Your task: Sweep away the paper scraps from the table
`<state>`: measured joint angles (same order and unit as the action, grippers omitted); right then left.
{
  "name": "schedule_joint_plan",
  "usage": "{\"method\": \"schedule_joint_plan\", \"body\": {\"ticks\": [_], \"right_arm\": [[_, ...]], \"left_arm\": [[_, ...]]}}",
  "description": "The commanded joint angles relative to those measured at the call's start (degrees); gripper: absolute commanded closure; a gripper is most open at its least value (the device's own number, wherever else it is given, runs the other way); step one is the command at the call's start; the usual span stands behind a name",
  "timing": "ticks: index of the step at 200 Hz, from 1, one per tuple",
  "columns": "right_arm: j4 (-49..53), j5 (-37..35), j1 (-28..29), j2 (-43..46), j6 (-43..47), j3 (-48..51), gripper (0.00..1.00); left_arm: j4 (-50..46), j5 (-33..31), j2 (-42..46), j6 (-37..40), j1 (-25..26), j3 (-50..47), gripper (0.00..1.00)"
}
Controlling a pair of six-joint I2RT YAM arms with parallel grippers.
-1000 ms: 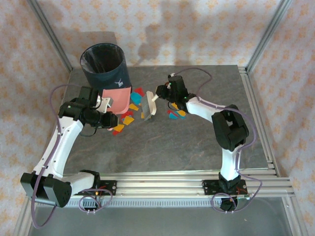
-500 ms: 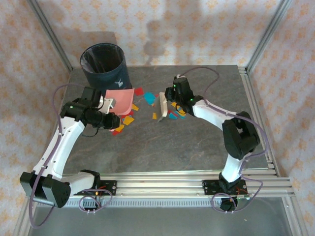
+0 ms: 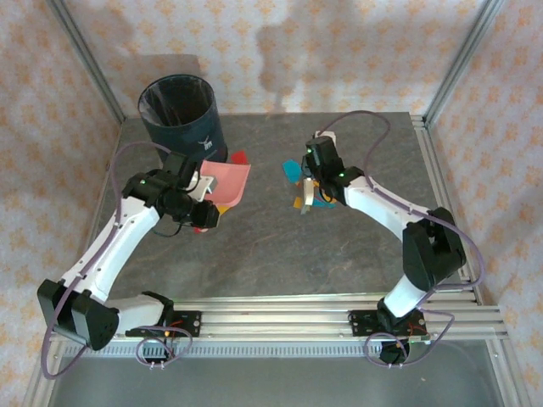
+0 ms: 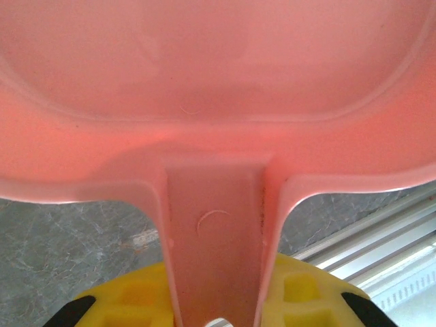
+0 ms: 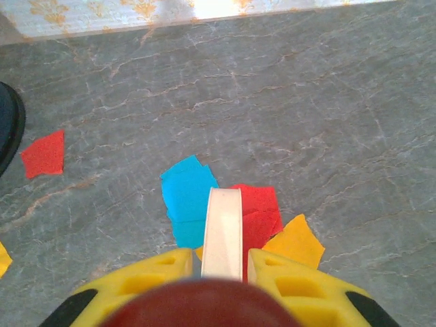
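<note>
The sweeping step is in hand, judging from how things lie. The left end effector (image 3: 202, 188) is closed tight on the handle of the pink dustpan (image 3: 229, 180). The dustpan sits left of centre in the overhead view, just below the dark bin (image 3: 178, 110), with its mouth turned mostly to the back wall. In the left wrist view the handle runs between the yellow fingers (image 4: 129, 303). Whether the pan's lip touches the desk (image 3: 280, 254) I cannot tell.

The right end effector (image 3: 311, 170) is clamped on the pale handle of a brush (image 3: 306, 197), right of centre. The paper scraps (image 3: 293, 170) lie mostly around that brush: cyan, red and orange pieces. A few more lie just above and below the dustpan.

The next move probably calls for setting the brush down to the right of the cluster and drawing it left toward the pan's mouth. The lip should lie flat on the desk so that no pieces slip beneath.
</note>
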<state>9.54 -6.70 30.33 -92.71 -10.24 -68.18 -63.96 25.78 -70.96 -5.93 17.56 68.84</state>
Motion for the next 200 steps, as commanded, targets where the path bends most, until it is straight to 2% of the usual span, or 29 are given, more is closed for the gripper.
{"method": "schedule_joint_plan", "body": {"ticks": [1, 36, 81, 114, 150, 200], "right_arm": [[1.6, -1.9, -0.1, 4.0, 2.3, 0.9, 1.00], [-0.3, 1.6, -0.3, 8.2, 3.6, 2.3, 1.00], [-2.1, -2.1, -1.8, 13.5, 3.9, 6.4, 1.00], [1.2, -9.6, -4.4, 16.8, 5.2, 8.7, 1.00], [2.8, -16.2, -7.3, 20.6, 9.1, 11.8, 1.00], [2.4, -15.3, -9.1, 20.6, 17.7, 13.6, 1.00]], "left_arm": [[-0.4, -3.7, -1.5, 0.9, 2.4, 1.3, 1.00], [-1.6, -7.8, -5.6, 1.7, 7.4, 1.9, 1.00], [-2.7, -10.3, -12.5, 3.3, 14.0, 3.6, 1.00], [-3.2, -9.8, -17.6, 4.8, 18.4, 5.2, 1.00], [-3.9, -8.5, -23.3, 7.2, 20.9, 7.8, 1.00], [-6.9, -6.7, -31.2, 11.1, 21.9, 12.6, 1.00]]}}
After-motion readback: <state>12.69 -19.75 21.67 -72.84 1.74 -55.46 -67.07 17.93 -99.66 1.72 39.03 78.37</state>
